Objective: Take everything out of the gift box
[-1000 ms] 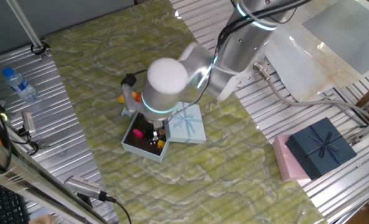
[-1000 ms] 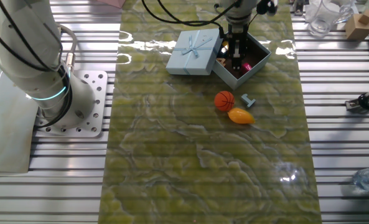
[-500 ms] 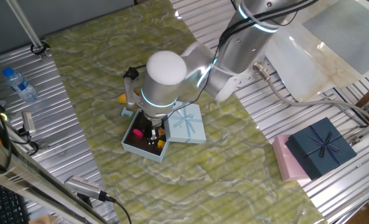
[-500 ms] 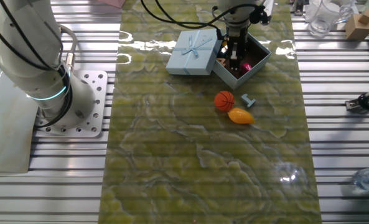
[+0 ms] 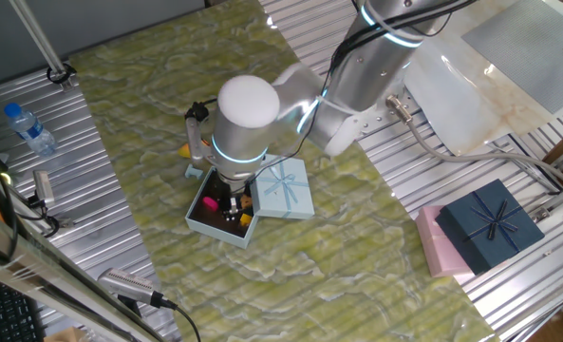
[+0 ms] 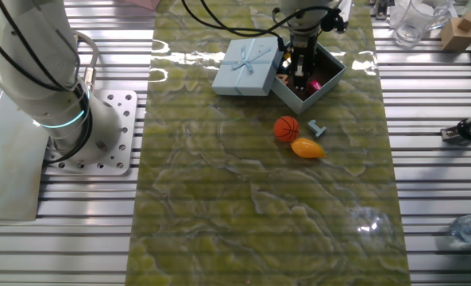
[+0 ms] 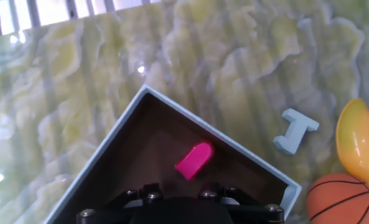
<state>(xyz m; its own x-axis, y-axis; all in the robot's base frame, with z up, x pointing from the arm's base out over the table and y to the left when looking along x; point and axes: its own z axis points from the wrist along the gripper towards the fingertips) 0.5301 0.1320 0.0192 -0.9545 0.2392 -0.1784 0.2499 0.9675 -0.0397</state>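
The pale-blue gift box [image 5: 211, 227] [image 6: 287, 96] stands open on the green mat, its bowed lid [image 5: 284, 187] [image 6: 247, 65] leaning against it. My gripper [image 5: 234, 206] [image 6: 300, 75] reaches down inside the box; I cannot make out how the jaws stand. A magenta piece [image 7: 194, 160] [image 6: 314, 84] lies on the box's dark floor [image 7: 144, 146], and a yellow bit [image 5: 246, 220] sits at one corner. Outside the box lie the orange basketball [image 6: 287, 128] [image 7: 343, 199], the mango-like fruit [image 6: 307, 148] [image 7: 358, 140] and a pale-blue I-shaped piece [image 6: 318, 127] [image 7: 295, 130].
A dark navy box with a bow [image 5: 488, 225] rests on a pink box [image 5: 440, 245] at the table's right. A water bottle [image 5: 28, 128] lies on the left. The arm's base [image 6: 68, 119] stands beside the mat.
The arm's wrist has shifted slightly up and left in one fixed view. The gripper stays inside the box and the toys have not moved.
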